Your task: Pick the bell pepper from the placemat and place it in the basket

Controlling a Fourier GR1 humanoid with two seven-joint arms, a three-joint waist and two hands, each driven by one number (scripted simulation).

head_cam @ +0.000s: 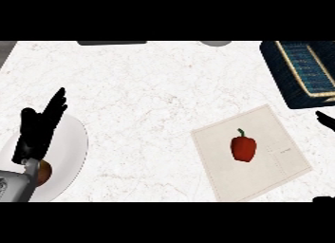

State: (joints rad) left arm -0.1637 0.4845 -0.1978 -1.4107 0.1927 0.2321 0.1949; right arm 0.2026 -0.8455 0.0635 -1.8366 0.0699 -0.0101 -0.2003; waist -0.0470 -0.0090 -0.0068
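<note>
A white marbled bench (142, 95) is seen from steeply above. A red bell pepper (243, 147) with a green stem is found lying on a pale beige placemat (275, 171), roughly at the mat's centre, stem pointing toward the bench's far edge. The placemat is set askew near the bench's right near corner. No hand is in contact with the pepper.

A dark blue woven basket (290, 80) with a tan inner rim is located at the bench's far right corner, just beyond the placemat. Part of it is cut off by the view's right edge.

The left hand (38, 128) is observed near the bench's left edge, fingers straight and pointing away from the robot, released and grasping nothing. It is held over a white plate (70, 152). A small brown rounded item (43, 172) is seen on the plate, just beside the grey wrist; its identity cannot be determined.

Of the right hand (332, 124), only dark fingers are visible at the view's right edge, between the basket and the placemat. Whether it is released or clenched cannot be told.

Two grey objects are partly visible at the bench's far edge; they cannot be identified.
</note>
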